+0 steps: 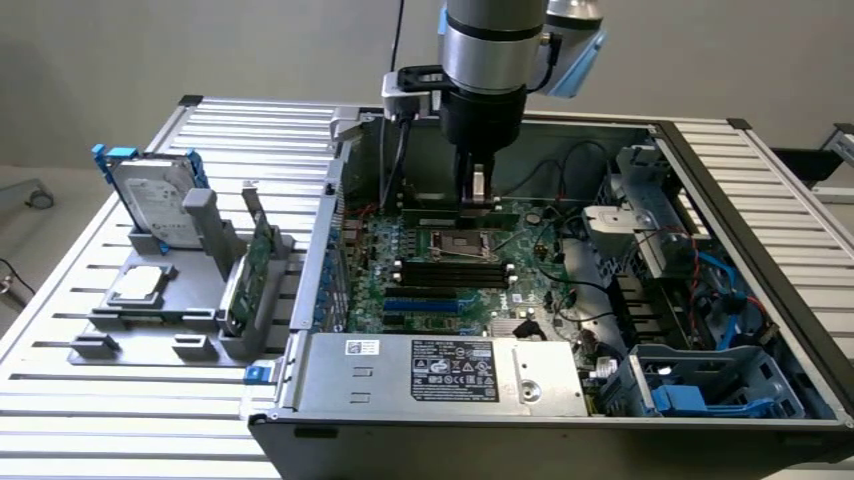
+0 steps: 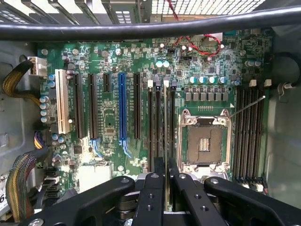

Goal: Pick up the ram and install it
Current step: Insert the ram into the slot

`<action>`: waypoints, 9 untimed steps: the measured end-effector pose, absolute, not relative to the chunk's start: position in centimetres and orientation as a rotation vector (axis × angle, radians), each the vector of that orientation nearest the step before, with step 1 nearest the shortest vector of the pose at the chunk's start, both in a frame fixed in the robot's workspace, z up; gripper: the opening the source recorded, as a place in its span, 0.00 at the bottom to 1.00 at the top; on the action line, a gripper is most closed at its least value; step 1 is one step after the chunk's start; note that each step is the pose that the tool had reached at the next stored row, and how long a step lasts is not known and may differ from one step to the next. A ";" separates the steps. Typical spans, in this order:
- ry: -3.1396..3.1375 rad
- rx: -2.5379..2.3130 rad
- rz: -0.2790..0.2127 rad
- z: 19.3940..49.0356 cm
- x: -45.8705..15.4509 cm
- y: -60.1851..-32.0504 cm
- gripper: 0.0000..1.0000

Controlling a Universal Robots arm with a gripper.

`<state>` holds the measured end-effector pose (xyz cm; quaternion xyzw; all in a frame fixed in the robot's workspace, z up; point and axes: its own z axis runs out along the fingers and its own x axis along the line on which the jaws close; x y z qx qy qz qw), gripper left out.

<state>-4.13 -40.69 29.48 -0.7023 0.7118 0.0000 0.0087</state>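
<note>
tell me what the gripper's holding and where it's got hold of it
The gripper holds the ram, its fingers pinching the stick's two flat faces at its upper edge.

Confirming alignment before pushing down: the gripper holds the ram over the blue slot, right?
Not quite. The gripper holds the ram over the black slots beside the CPU socket, not over the blue slot. The wrist view shows it.

The motherboard point(image 2: 113, 117) was noted as glossy green laminate, the ram point(image 2: 165, 122) as bare circuit board, the gripper point(image 2: 165, 186) as smooth matt black, the case point(image 1: 334, 385) as grey sheet metal, the table point(image 1: 80, 400) as ribbed metal.
</note>
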 end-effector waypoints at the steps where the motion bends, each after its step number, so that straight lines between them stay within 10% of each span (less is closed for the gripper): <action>1: 2.224 -2.194 0.000 29.3 -4.1 -40.8 0.14; 9: 2.224 -2.194 0.000 27.8 -4.1 -41.0 0.14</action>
